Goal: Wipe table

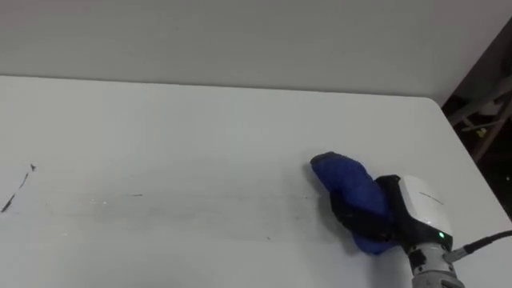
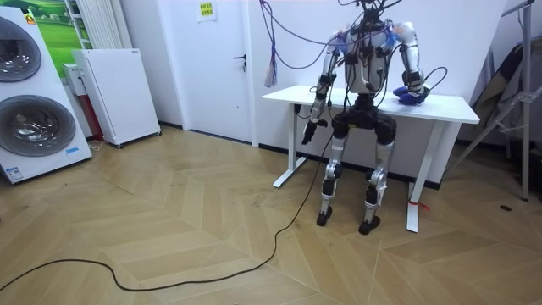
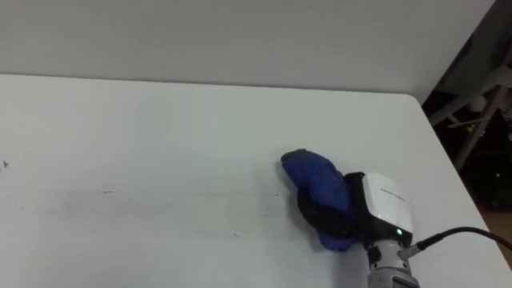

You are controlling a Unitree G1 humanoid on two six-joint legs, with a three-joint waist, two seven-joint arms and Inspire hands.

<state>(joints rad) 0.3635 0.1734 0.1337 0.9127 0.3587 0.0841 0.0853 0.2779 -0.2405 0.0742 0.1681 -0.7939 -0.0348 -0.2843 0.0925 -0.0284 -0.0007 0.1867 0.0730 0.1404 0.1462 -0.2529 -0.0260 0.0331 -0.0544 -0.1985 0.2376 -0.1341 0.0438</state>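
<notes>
A blue cloth lies bunched on the white table, near its right edge. My right hand rests on top of the cloth, its dark fingers curled over and into the fabric. A dark pen-like mark sits at the table's far left, and faint specks run in a line across the middle. In the room view I stand at the table's long side facing the wall, right hand on the cloth. My left hand hangs at my side below the tabletop.
The table's right edge runs close beside the cloth, with a dark folded stand beyond it. A plain wall backs the table. Washing machines and a white cabinet stand far off at the room view's left.
</notes>
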